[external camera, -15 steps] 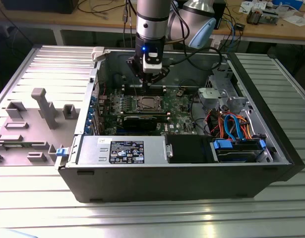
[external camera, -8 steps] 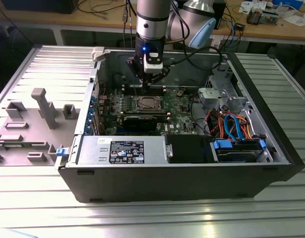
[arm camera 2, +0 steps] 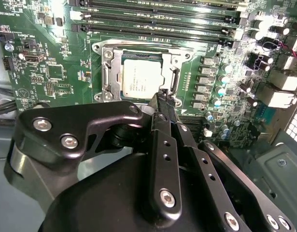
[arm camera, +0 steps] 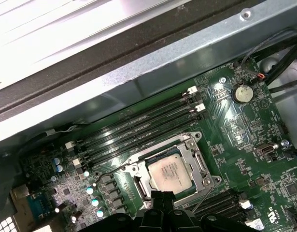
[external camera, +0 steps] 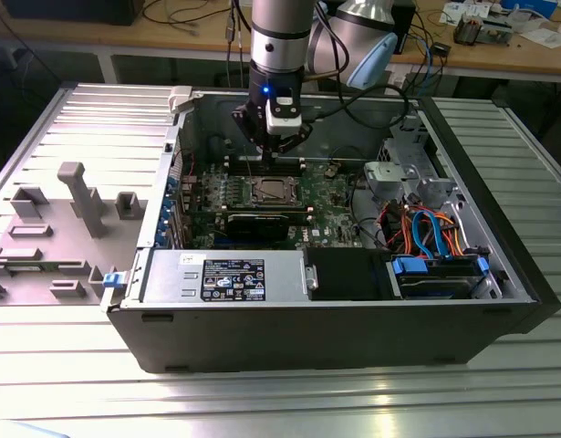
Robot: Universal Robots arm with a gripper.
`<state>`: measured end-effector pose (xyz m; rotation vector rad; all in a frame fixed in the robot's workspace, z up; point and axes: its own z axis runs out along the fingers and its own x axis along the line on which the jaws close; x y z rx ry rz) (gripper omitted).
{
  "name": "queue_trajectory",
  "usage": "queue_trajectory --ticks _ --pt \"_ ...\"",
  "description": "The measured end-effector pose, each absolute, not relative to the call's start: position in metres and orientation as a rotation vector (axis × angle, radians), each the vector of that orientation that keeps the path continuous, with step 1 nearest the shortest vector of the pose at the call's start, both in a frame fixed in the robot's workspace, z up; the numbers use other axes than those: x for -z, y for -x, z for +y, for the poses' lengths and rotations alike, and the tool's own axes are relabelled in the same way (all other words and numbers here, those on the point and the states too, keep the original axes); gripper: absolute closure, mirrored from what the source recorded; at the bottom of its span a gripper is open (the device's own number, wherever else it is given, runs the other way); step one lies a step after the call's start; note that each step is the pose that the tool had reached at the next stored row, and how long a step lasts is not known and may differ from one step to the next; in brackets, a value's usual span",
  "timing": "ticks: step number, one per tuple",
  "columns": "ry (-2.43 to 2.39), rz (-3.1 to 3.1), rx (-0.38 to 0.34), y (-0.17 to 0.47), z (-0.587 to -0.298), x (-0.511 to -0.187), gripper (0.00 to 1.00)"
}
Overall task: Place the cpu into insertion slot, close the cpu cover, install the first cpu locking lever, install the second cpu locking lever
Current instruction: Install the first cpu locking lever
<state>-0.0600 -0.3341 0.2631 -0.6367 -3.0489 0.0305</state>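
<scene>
1. Gripper (external camera: 267, 161) hangs inside the open computer case (external camera: 307, 338), low over the green circuit board (arm camera 2: 51, 72). The case sits on the ribbed metal surface (external camera: 262, 401).
2. Gripper state: in the second wrist view the black fingers (arm camera 2: 163, 145) converge to a single tip and are pressed together. There is nothing between them.
3. The cpu (arm camera 2: 141, 79) is seated in the insertion slot (external camera: 269, 193), just beyond the gripper tip (arm camera 2: 162, 99) and slightly below it. Its silver-grey top is flat and level. In the first wrist view the cpu (arm camera: 170, 173) is right ahead of the tip (arm camera: 162, 195).
4. The cpu cover (arm camera 2: 175, 62) is down over the chip, and the chip top shows through its square opening. The frame lies flat around all four sides in both wrist views (arm camera: 187, 145).
5. Locking levers: thin wire rods run along the socket edges in the first wrist view. I cannot tell whether either one is latched.
6. The gripper tip sits at the near edge of the socket frame. I cannot tell whether it touches the frame or is just above it.
7. The long black memory slots (arm camera 2: 153, 19) are on the far side of the socket from the gripper, running parallel to that socket edge (arm camera: 138, 125).
8. A coin cell battery (arm camera: 243, 93) sits on the board well off to one side of the gripper, past the end of the memory slots.
9. In the exterior view the power supply (external camera: 225, 274) and the blue and orange cables (external camera: 426, 228) are well clear of the gripper.
</scene>
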Motion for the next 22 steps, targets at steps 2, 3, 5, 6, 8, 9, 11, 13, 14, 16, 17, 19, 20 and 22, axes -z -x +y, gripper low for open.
queue_trajectory --ticks 2,3,5,6,8,9,11,13,14,16,17,19,20,22 --pt "0.629 -3.051 -0.031 0.06 -0.3341 -0.2631 0.89" --pt "0.624 -3.052 -0.031 0.06 -0.3341 -0.2631 0.89" --pt "0.615 -3.054 -0.031 0.06 -0.3341 -0.2631 0.89" --pt "0.609 -3.055 -0.031 0.06 -0.3341 -0.2631 0.89" --pt "0.602 -3.056 -0.031 0.06 -0.3341 -0.2631 0.89" --pt "0.597 -3.057 -0.031 0.06 -0.3341 -0.2631 0.89" --pt "0.583 -3.06 -0.031 0.06 -0.3341 -0.2631 0.89" --pt "0.572 -3.062 -0.031 0.06 -0.3341 -0.2631 0.89" --pt "0.564 -3.064 -0.031 0.06 -0.3341 -0.2631 0.89" --pt "0.55 -3.066 -0.032 0.06 -0.3341 -0.2631 0.89" --pt "0.547 -3.067 -0.032 0.06 -0.3341 -0.2631 0.89" --pt "0.539 -3.068 -0.032 0.06 -0.3341 -0.2631 0.89" --pt "0.535 -3.069 -0.032 0.06 -0.3341 -0.2631 0.89" --pt "0.527 -3.07 -0.032 0.06 -0.3341 -0.2631 0.89"
